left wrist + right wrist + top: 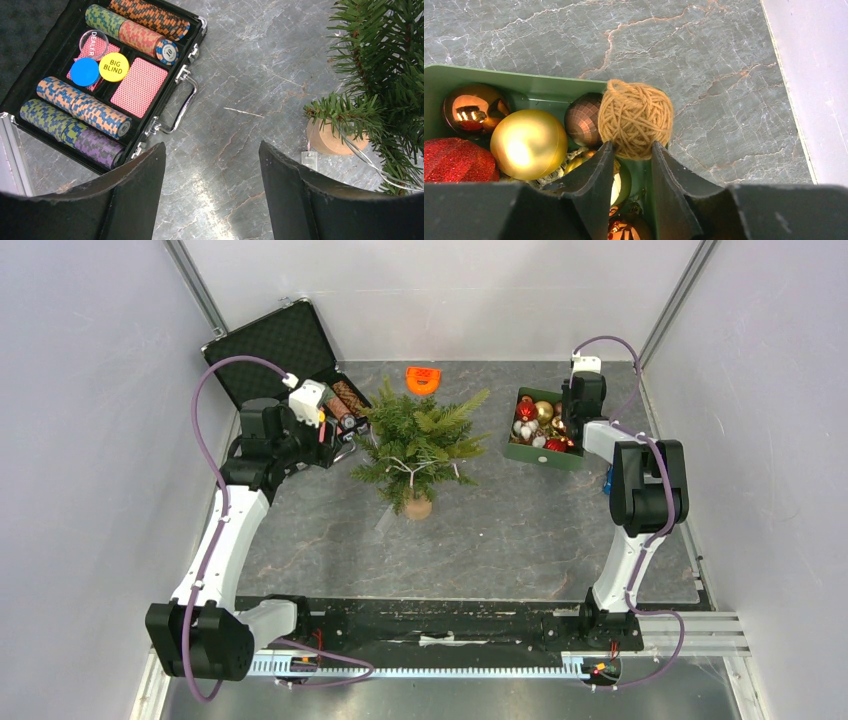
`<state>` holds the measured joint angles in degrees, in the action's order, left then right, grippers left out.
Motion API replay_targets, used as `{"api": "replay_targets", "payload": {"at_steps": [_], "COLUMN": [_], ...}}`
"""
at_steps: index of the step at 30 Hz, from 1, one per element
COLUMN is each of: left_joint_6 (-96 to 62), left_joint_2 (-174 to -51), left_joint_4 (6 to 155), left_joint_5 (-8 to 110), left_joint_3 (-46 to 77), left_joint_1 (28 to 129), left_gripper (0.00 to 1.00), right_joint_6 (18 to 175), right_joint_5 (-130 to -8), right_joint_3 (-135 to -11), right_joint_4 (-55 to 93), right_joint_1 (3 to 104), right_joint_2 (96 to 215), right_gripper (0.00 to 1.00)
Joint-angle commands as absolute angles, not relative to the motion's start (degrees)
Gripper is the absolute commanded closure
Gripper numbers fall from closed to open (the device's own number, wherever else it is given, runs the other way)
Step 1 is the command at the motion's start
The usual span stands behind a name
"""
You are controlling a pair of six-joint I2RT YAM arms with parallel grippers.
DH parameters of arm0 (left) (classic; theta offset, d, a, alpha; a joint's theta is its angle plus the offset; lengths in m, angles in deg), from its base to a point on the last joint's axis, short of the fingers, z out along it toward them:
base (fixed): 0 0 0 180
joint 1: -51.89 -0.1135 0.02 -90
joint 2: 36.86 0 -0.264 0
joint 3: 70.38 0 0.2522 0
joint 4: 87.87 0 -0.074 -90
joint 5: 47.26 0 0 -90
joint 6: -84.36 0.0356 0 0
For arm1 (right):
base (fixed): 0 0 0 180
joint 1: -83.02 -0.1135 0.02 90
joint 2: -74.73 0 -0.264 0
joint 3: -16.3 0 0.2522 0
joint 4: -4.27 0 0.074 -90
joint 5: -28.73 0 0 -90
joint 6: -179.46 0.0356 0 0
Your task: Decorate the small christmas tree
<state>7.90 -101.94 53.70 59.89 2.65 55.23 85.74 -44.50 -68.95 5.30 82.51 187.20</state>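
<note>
The small christmas tree [420, 445] stands mid-table on its tan stump [418, 508]; the left wrist view catches its branches [385, 60] and stump [327, 140] at the right. A green box [545, 455] of ornaments sits to the tree's right. My right gripper [575, 410] reaches into that box [524, 82], and its fingertips [633, 147] press both sides of a tan yarn ball [636, 117] at the box's corner. A gold ball [528, 144], a red glitter ball [454, 160] and a copper ball [471, 107] lie beside it. My left gripper [212, 150] hangs open over bare table.
An open black poker case [280, 345] with chip rows and cards [139, 86] lies left of the tree, near my left gripper [335, 435]. An orange object [423, 378] sits behind the tree. White walls close in the table's sides and back.
</note>
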Motion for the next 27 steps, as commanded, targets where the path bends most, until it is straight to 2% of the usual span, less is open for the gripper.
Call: {"api": "replay_targets", "payload": {"at_steps": [1,7,14,19,27], "left_joint_6": [6.87,7.05,7.09,6.99,6.96], "left_joint_2": [-101.63,-101.31,-100.82,-100.21,-98.63], "left_joint_4": [53.49,53.32,53.32,53.14,52.53], "left_joint_5": [62.16,62.86,64.05,65.25,66.49], "left_joint_3": [3.24,3.33,3.24,3.24,3.42], "left_joint_1": [54.88,54.88,54.90,54.94,54.89], "left_gripper": [0.26,0.26,0.26,0.26,0.26], "right_joint_6": [84.41,84.65,85.06,84.54,79.45], "right_joint_5": [-43.76,-45.25,-49.93,-60.75,-84.90], "right_joint_3": [-70.44,-67.58,-62.61,-58.30,-45.52], "right_joint_4": [3.09,1.59,0.64,1.55,2.64], "right_joint_1": [82.72,82.62,81.49,78.29,69.98], "right_joint_2": [186.51,181.84,173.75,166.19,149.21], "right_gripper": [0.68,0.73,0.75,0.75,0.74]}}
